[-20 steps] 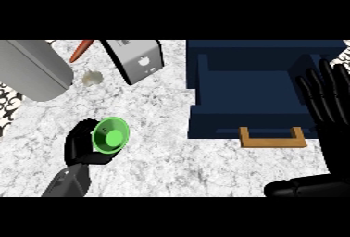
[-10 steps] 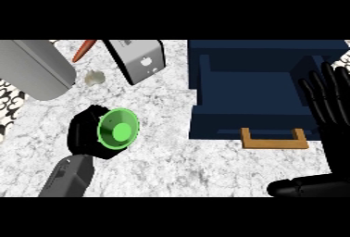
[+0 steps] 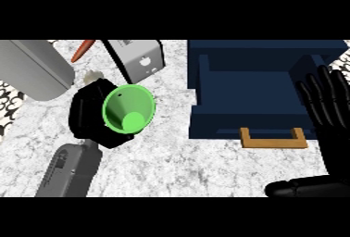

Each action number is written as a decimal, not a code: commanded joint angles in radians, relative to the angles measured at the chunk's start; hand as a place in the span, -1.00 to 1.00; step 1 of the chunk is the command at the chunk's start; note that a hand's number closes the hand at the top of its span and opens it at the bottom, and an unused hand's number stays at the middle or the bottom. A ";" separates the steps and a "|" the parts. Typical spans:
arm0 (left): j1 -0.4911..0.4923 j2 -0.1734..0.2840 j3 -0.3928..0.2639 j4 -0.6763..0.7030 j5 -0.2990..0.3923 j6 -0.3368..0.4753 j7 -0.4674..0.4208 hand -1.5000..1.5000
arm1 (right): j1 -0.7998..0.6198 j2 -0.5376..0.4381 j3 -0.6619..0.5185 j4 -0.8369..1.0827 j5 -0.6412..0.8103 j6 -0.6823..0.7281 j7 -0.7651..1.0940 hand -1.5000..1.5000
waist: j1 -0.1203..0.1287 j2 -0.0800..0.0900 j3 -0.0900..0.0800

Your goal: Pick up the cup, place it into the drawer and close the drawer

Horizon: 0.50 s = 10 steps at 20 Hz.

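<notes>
Green cup (image 3: 128, 109) in left robot hand (image 3: 90, 115)

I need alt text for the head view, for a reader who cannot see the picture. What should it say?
The robot's left hand holds a green cup above a marble counter, left of an open dark blue drawer with a wooden handle. The right hand rests open at the right edge, beside the drawer.

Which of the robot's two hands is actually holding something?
The left hand, curled round the green cup. The right hand stands open with straight fingers beside the blue drawer, holding nothing.
</notes>
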 commanded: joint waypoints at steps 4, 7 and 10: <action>-0.166 -0.040 -0.024 -0.104 -0.052 0.160 0.183 1.00 | -0.110 -0.041 -0.073 0.050 -0.043 -0.009 0.035 -1.00 | -0.006 0.004 -0.001; -0.298 -0.059 -0.023 -0.060 -0.068 0.211 0.261 1.00 | -0.044 0.010 0.004 0.081 0.037 0.002 -0.070 -1.00 | -0.010 0.005 0.000; -0.368 -0.062 -0.018 0.013 -0.102 0.224 0.258 1.00 | -0.070 -0.024 -0.051 0.154 -0.001 0.035 -0.102 -1.00 | -0.012 0.006 0.000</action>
